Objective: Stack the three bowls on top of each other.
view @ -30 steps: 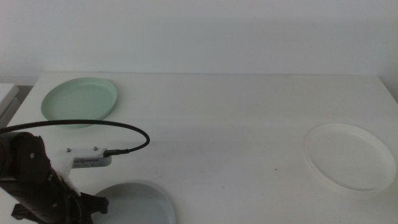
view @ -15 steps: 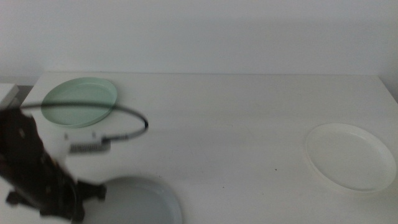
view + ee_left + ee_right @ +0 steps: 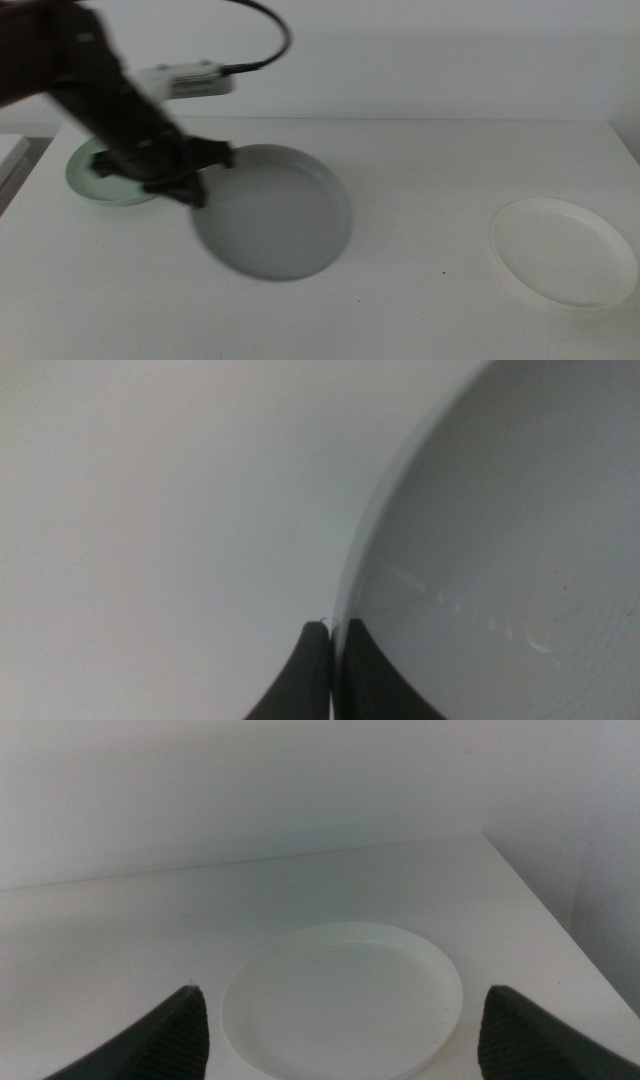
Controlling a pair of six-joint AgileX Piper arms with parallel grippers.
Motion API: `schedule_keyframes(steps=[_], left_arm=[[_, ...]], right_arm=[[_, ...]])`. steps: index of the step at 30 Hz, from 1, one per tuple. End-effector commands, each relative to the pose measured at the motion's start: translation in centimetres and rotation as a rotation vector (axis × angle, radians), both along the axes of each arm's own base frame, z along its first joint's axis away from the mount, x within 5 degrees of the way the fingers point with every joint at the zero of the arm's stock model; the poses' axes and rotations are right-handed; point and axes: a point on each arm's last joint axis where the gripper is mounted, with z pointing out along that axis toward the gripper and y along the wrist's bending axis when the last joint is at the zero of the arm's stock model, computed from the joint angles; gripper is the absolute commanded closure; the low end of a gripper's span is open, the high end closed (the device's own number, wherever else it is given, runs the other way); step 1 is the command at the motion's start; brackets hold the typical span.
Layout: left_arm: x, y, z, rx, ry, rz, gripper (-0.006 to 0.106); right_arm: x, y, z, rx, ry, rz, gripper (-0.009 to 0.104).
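Grey bowl [image 3: 272,213] up in the air, lifted clear of the tabletop [image 3: 420,290] and tilted, its hollow side facing the middle camera. The left pincer [image 3: 197,188] has it by the rim on the bowl's left edge, arm reaching in from the left side with a cable looping over the top. Look at the left wrist view: the two dark jaws are squeezed nearly together, clamped on the thin rim of that grey bowl [image 3: 500,540], one jaw inside the lip, one outside, and the bowl's curved inner face fills the right part of the frame. The left pincer [image 3: 331,626] grips right at the edge, no deeper.

Behind the arm, the mint green bowl [image 3: 95,178] sits flat at the far left of the tabletop, partly hidden by the arm and pincer. The held grey bowl hangs just to the right of it, its left edge near the green one's right edge; whether they overlap I cannot tell, the arm blocks that spot.

Over on the right side, well apart from the action, the white bowl [image 3: 563,252] lies flat near the tabletop's right edge. The right wrist view looks down on that same white bowl [image 3: 343,1000], with the right pincer [image 3: 345,1030] spread wide, jaws far apart on either side of the bowl and holding nothing, above and apart from it.
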Motion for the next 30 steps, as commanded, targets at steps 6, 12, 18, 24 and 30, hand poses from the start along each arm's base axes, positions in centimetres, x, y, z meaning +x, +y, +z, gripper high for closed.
schedule_keyframes(steps=[6, 12, 18, 24, 30], left_arm=[[4.3, -5.6, -3.0, -0.012, 0.039, -0.082, 0.102], [6.5, -8.1, -5.3, -0.018, 0.044, -0.111, 0.102], [7.4, -8.5, -7.5, -0.021, 0.059, -0.098, 0.102], [7.7, -8.8, -9.0, -0.030, 0.086, -0.087, 0.102], [7.8, -8.9, -10.0, -0.033, 0.113, -0.069, 0.100]], right_arm=[[0.0, -0.1, -0.1, -0.010, -0.007, -0.008, 0.002], [0.0, -0.1, -0.1, -0.010, -0.007, -0.008, 0.002], [0.0, -0.1, -0.1, -0.010, -0.007, -0.008, 0.002], [0.0, -0.1, -0.1, -0.010, -0.007, -0.008, 0.002], [0.0, -0.1, -0.1, -0.010, -0.007, -0.008, 0.002]])
